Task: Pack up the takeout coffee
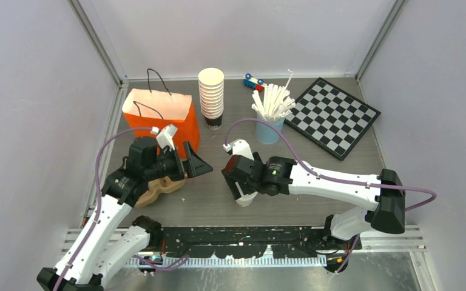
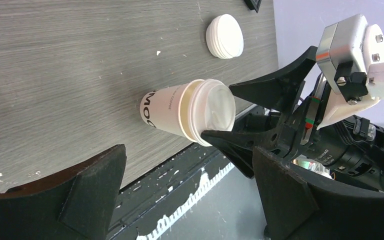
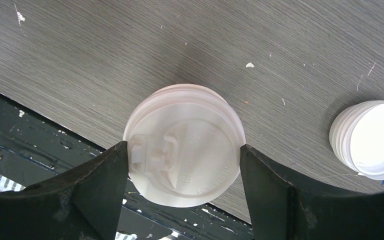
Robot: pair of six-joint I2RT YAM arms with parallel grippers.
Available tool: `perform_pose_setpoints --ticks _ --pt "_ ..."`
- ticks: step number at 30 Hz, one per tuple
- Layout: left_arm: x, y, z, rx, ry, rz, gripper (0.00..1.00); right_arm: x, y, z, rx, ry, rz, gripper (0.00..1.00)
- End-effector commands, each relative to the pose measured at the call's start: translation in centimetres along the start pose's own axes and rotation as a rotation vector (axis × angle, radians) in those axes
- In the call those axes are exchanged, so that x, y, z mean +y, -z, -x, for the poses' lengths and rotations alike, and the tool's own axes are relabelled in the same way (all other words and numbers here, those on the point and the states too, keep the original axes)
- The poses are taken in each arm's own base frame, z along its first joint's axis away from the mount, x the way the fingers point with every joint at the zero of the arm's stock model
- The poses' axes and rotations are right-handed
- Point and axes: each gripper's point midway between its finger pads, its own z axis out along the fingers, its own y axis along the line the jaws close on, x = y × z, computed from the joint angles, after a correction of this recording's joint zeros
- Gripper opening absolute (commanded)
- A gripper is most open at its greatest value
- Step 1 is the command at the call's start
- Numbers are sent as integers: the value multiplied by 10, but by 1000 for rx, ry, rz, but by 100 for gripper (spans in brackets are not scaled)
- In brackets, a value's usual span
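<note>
Coffee cup (image 2: pixel 167 112) upright on table (image 1: pixel 213 201) close to its near edge, lid pinched between right gripper (image 3: pixel 184 152) fingers, seemingly touching on both sides, being set onto the cup. Left gripper (image 2: pixel 187 152) spread wide and empty, near orange bag (image 1: pixel 164 118) at far left, perhaps to steady it.

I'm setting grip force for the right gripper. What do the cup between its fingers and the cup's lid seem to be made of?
The cup looks like paper: a matte white wall with dark printed lettering. Its lid looks like thin moulded plastic, with a faint sheen, a raised sip tab and embossed lettering near the rim. Both probably dent easily under a hard squeeze.
</note>
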Motion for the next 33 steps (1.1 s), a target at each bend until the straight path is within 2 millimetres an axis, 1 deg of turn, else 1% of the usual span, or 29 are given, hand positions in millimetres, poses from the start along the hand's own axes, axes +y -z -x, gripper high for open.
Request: perform_pose_setpoints --ticks 1,11,15,19,27,33 --pt "-12 1 2 0 3 -62 98 2 7 19 -56 -8 0 80" --pt "0 -10 -4 16 7 -49 95 8 -5 11 -15 10 1 81" --pt "-1 -16 -11 62 30 -80 92 10 -12 8 -1 12 -4 83" --pt "0 -21 -15 85 41 -93 90 7 -14 5 9 19 -22 84" --pt "1 -26 -21 111 49 -119 89 4 -6 10 -21 -3 -17 88" --pt "1 -29 -20 114 52 -127 88 3 -2 13 -44 -8 -3 91"
